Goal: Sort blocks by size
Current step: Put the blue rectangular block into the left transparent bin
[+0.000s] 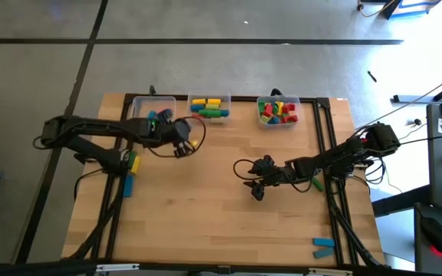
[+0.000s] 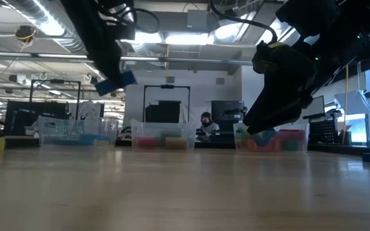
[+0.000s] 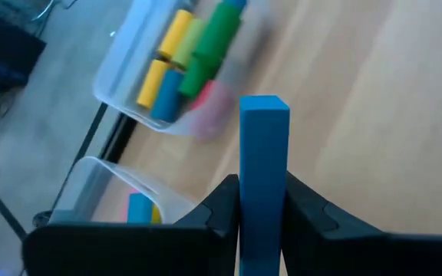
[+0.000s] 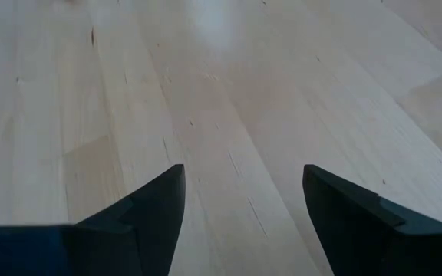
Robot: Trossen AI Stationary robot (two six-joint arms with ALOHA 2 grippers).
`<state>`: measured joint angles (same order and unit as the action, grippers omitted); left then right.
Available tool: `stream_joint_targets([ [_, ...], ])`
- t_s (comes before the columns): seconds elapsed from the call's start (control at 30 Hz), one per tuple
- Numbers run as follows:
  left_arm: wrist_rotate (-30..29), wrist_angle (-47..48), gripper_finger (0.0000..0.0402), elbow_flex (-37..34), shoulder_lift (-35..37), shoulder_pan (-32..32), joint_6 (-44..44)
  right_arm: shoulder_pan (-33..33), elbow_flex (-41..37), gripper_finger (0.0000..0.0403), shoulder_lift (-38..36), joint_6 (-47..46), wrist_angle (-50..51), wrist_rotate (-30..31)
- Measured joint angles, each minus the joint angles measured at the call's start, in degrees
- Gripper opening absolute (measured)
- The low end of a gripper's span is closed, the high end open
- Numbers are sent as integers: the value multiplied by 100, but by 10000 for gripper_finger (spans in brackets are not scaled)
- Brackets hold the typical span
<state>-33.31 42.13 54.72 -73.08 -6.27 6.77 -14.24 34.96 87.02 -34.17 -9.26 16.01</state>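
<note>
My left gripper [image 3: 263, 201] is clamped on a long blue block [image 3: 264, 161], held above the table [image 1: 221, 176] near the far left corner. The block lies across the fingertips, gripped near its middle, with an end sticking out on each side.

The risk, as I judge it — those overhanging ends. If the block catches a bin wall as I lower it, it could twist in the fingers or slip out onto the table. I could also let go over the wrong bin, since two bins sit close together under the gripper.

Three clear bins line the far edge. The left bin [image 1: 140, 103] holds few blocks; I see a blue and a yellow one. The middle bin [image 1: 209, 107] holds yellow, blue and green cylinders lying side by side. The right bin [image 1: 278, 113] is packed with short red, green and yellow pieces.

My right gripper [image 1: 258, 184] waits wide open and empty, low over bare wood right of centre.

Loose blocks remain — yellow and blue ones [image 1: 131, 172] at the left edge, blue ones [image 1: 322, 247] at the near right corner.
</note>
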Motion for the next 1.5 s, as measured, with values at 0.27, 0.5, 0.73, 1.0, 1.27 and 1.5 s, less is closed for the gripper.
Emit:
stream_joint_targets([
  [0.27, 7, -596, 56, -2, -2, -653, -278, 0, 0, 257, 0, 0, 0, 2],
  [0.5, 83, -982, 56, -2, -2, -1246, -437, 0, 0, 257, 0, 0, -2, 2],
  [0.73, 890, -1168, 56, -4, -41, -2022, -486, 0, 0, 257, 0, 2, -2, 6],
  [1.0, 883, -1168, 56, -7, -407, -2893, -515, 0, 0, 257, 0, 11, -2, 109],
  [1.27, 867, -1152, 56, -7, -1143, -3632, -386, 0, 0, 257, -1, 11, 15, 109],
  [1.5, 869, -916, 71, -7, -1391, -3882, -409, 1, 0, 257, 0, 13, 37, 106],
])
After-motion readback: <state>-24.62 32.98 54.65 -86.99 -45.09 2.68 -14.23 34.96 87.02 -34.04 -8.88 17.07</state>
